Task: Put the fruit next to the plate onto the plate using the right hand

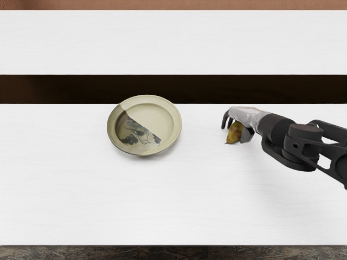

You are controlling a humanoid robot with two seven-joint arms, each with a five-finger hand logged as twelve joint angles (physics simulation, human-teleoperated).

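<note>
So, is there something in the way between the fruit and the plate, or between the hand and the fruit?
Nothing visible. The right hand is directly over the fruit, and no object lies between the fruit and the plate, which is toward the picture's left.

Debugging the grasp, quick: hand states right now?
Left hand: not in view.
Right hand: over the fruit, grasp cannot be told.
</note>
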